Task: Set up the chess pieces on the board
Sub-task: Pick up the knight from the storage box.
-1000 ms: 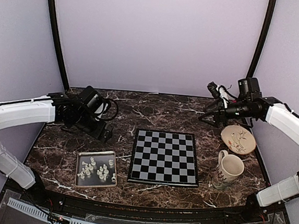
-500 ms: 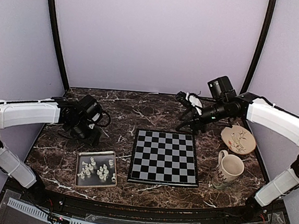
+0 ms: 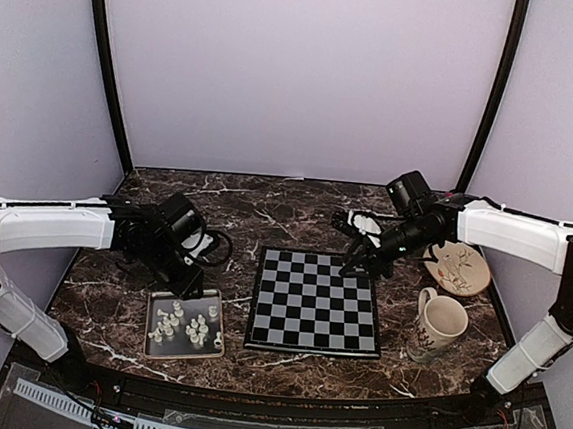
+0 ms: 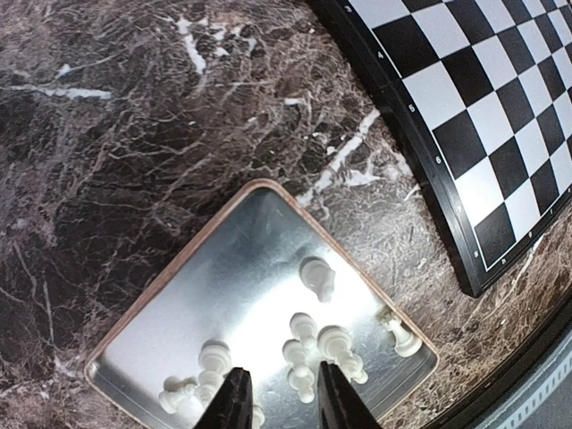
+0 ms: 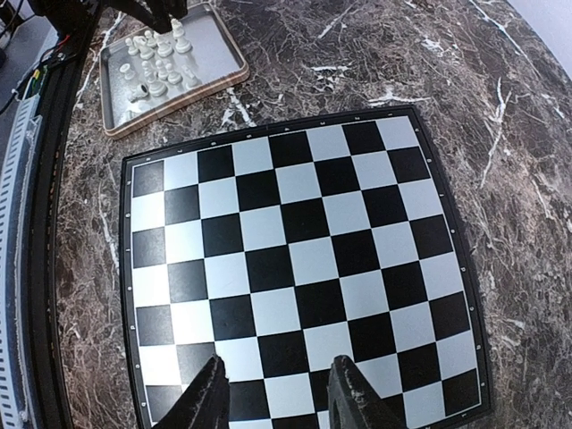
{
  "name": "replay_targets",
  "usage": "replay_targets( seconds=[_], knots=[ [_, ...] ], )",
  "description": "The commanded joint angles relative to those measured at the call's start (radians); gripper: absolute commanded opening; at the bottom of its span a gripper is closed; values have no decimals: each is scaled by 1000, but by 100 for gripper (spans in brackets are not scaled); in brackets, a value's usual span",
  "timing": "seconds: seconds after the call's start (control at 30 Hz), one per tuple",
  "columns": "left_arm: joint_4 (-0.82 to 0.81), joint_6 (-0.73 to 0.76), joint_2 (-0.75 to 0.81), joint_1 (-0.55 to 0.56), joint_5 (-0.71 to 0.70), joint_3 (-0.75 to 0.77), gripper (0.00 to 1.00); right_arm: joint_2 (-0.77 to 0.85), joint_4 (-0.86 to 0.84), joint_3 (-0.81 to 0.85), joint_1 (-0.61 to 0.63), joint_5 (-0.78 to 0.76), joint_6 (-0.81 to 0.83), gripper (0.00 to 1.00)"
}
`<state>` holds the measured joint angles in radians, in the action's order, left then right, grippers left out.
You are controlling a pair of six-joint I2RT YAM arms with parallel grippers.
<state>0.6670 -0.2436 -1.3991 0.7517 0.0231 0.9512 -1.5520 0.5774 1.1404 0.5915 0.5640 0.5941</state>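
1. Nearest us, at 7 o'clock on the table (image 3: 267, 213): silver tray (image 3: 185, 294) holding all the chess pieces (image 3: 188, 326). They are bunched together. Some stand, and at least one seems to lie on its side by the tray corner.
2. The board (image 3: 316, 300) lies flat at centre, just right of the tray at its 3 o'clock, apart from it. No piece is on any square, so we judge the setup not begun.
3. Mug (image 3: 440, 323) at 4 o'clock, close to the board's right edge. Not part of the task, but something to knock.
4. Left gripper (image 4: 281, 402) hangs over the tray, fingers parted narrowly with nothing between them and the cluster right below.
5. Handling, our guess: the pieces look tiny, light, rigid and slick, so they could tip or squirt out. We'd pinch the stem above the base from straight overhead. We'd take the lone piece at the cluster's 12 o'clock first, since neighbours crowd the rest.
6. Right gripper (image 5: 279, 393) is above the board's far edge at 12 o'clock, fingers partly open and empty.
7. Farthest, at 2 o'clock: patterned plate (image 3: 457, 267), untouched.
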Motion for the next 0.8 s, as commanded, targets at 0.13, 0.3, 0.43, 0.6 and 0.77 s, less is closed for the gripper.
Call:
replay_targets(
  seconds=[0.13, 0.3, 0.43, 0.6, 0.77],
  knots=[
    [-48, 120, -88, 27, 65, -5, 30, 56, -65, -44, 6, -105, 17, 38],
    [-59, 147, -136, 29, 57, 15, 30, 75, -105, -103, -15, -130, 41, 37],
    [-75, 164, -170, 34, 74, 29, 29, 82, -110, -103, -30, -136, 41, 37],
    [-89, 180, -222, 47, 95, 64, 26, 90, -117, -113, -45, -132, 42, 37],
    [-82, 187, -259, 53, 94, 85, 20, 93, -117, -114, -52, -132, 42, 37]
  ],
)
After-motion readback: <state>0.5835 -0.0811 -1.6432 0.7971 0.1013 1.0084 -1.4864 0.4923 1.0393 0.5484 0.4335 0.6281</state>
